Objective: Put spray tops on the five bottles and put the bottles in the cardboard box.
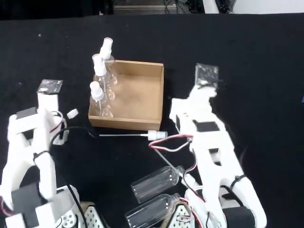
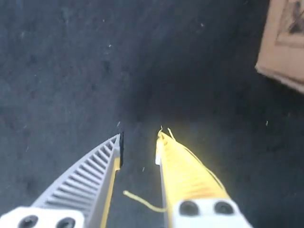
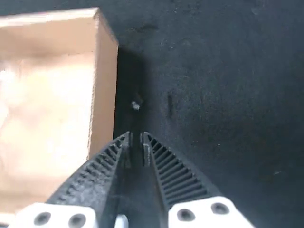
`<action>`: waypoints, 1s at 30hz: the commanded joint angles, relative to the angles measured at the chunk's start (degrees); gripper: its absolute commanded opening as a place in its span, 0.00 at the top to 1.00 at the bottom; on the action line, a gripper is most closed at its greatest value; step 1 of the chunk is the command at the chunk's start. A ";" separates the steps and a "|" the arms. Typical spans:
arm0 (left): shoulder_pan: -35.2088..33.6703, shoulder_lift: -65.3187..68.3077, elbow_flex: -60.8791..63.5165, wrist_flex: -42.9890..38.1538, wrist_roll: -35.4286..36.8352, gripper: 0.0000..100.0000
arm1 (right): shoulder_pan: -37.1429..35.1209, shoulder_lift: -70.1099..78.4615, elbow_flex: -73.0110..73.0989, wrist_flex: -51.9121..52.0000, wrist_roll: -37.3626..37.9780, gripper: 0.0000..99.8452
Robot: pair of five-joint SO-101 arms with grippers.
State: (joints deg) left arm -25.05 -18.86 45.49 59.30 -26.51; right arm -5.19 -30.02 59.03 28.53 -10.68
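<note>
The cardboard box (image 1: 137, 97) stands mid-table, and three clear bottles (image 1: 100, 99) with white spray tops stand upright along its left wall. Two uncapped bottles (image 1: 156, 183) lie on their sides near the front, between the arms. A loose spray top (image 1: 156, 135) with a long thin tube lies just in front of the box. My left gripper (image 1: 49, 88) hovers left of the box, slightly open (image 2: 138, 142) over bare cloth with nothing in it. To the right of the box is my right gripper (image 1: 206, 75), shut and empty (image 3: 135, 140), close beside the box wall (image 3: 102, 90).
Black cloth (image 1: 247, 57) covers the table. Red and white cables (image 1: 171, 142) trail from the right arm near the loose spray top. The box corner (image 2: 285, 47) is visible from the left wrist.
</note>
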 commanded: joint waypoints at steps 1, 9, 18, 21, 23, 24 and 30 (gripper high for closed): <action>-0.13 -8.53 -2.77 6.42 -5.71 0.88 | 1.05 0.13 -12.00 13.45 5.54 0.97; 14.64 -30.24 -3.12 22.68 -12.75 0.87 | 14.95 0.22 -27.30 30.95 15.56 0.97; 49.01 -35.78 -11.91 34.90 -6.51 0.77 | 36.75 0.31 -31.96 36.66 22.68 0.97; 59.65 -35.69 -12.70 33.49 -1.41 0.76 | 40.62 0.31 -31.96 36.92 23.56 0.97; 65.10 -34.20 -12.62 31.12 3.16 0.76 | 42.11 0.31 -31.96 36.92 23.56 0.97; 67.21 -32.88 -12.35 29.89 5.01 0.76 | 42.55 0.31 -31.96 36.92 23.56 0.97; 70.29 -18.81 -8.31 18.29 7.56 0.76 | 42.81 0.31 -30.37 36.48 23.56 0.97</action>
State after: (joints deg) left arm 44.40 -43.74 36.97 83.56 -20.18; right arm 36.48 -30.02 30.73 65.01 12.35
